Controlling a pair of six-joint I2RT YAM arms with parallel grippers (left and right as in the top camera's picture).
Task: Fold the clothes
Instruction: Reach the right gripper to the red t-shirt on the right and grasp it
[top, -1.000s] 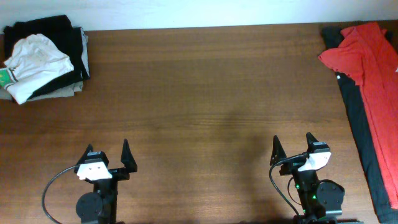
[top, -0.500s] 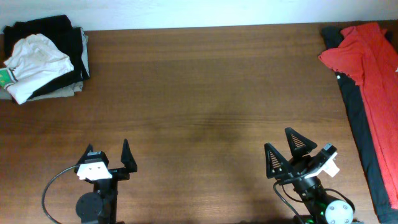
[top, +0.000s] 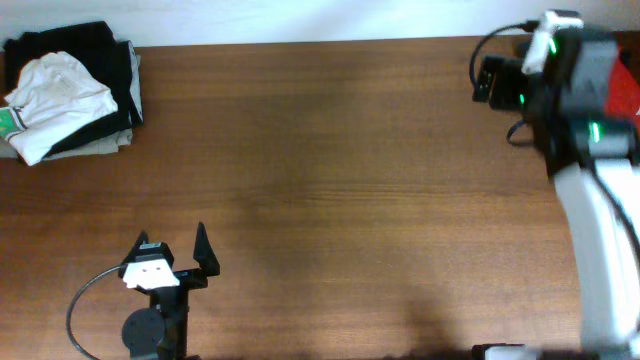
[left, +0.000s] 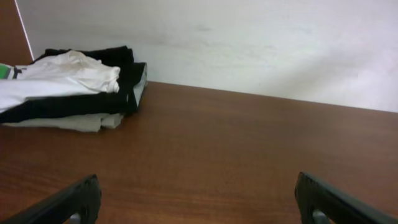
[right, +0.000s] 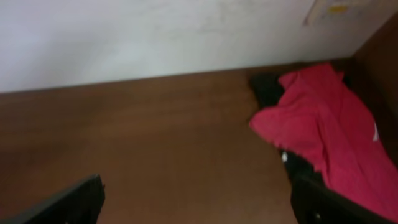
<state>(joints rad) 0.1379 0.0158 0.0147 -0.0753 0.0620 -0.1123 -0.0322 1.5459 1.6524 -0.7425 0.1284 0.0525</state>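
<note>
At the far left corner of the bench (top: 320, 150): a folded stack of clothes (top: 70, 90), with black pieces behind and beneath, a crumpled white garment (top: 55, 90) on top, a sliver of green at its left end and a pale layer at the very bottom. From the left wrist view, a low tidy pile close to the far edge.

Near the near edge, left of centre: left claw (top: 173, 243), pointing toward the far edge and well apart from the stack. Fingers (left: 74, 200) spread wide, clamped on nothing, only bare wood between them.

Along the right edge: right arm (top: 600, 250), reaching to the far right corner, its dark wrist housing with green lights over the unfolded clothes there. Right claw (right: 196, 190) visible from overhead as a dark blur just left of the housing. From the right wrist view, fingers wide apart, holding nothing, above the bench and short of the clothes.

In that far right corner: red garment (right: 323, 134), rumpled and unfolded, lying over a black garment (right: 267, 87) — black showing at the far end and again along the red one's near side. From overhead, only a small red patch beside the wrist at the right edge. Neither claw touching any cloth
</note>
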